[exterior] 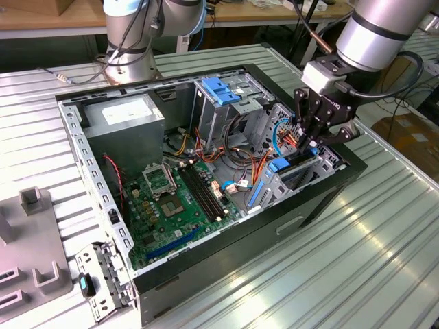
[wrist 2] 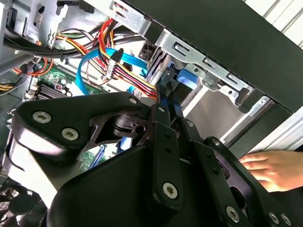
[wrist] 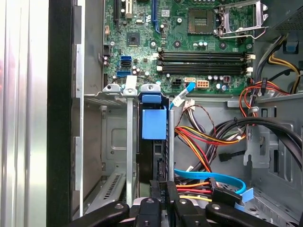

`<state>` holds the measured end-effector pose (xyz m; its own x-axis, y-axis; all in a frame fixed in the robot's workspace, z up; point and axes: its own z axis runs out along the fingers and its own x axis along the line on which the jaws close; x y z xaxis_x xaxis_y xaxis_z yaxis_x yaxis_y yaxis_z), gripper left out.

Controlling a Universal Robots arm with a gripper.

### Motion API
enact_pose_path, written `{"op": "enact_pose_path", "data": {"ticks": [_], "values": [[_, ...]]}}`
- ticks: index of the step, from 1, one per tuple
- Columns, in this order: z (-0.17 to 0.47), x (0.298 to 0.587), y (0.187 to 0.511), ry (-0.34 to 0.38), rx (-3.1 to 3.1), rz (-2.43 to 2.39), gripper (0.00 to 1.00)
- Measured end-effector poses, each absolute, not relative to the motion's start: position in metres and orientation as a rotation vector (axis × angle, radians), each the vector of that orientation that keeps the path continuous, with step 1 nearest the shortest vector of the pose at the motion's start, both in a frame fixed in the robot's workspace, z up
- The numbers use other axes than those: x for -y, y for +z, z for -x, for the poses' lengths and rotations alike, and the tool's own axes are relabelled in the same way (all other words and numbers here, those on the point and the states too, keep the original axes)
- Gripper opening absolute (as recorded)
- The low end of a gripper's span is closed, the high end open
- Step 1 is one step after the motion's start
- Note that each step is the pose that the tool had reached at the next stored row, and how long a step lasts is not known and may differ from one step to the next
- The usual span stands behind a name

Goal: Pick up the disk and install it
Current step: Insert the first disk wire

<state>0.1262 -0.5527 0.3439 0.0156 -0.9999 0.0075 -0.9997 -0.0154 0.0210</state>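
case: the open computer case (exterior: 206, 171) lay on the ribbed metal table (exterior: 357, 253) | gripper: the gripper (exterior: 310, 144) hung low over the drive bay (wrist: 113, 142); its fingers were nearly shut at the disk's end | disk: the disk (wrist: 154, 142) stood on edge in the bay slot; blue rail up | hand: a hand (wrist 2: 267, 168) rested outside the case

Ribbed metal tabletop (exterior: 329, 267) — wooden bench (exterior: 41, 17) behind, cardboard box (exterior: 411, 130) beside.

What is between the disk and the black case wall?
In the first wrist view, a metal divider and an open bay slot lie between disk and case wall.
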Motion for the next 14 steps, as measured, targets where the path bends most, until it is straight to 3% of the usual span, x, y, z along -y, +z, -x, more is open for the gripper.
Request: {"op": "enact_pose_path", "data": {"ticks": [12,14], "values": [[-0.1262,0.5527,0.3399,-0.016,2.190,-2.224,0.17],[-0.1262,0.5528,0.3401,-0.016,2.190,-2.224,0.24]]}}
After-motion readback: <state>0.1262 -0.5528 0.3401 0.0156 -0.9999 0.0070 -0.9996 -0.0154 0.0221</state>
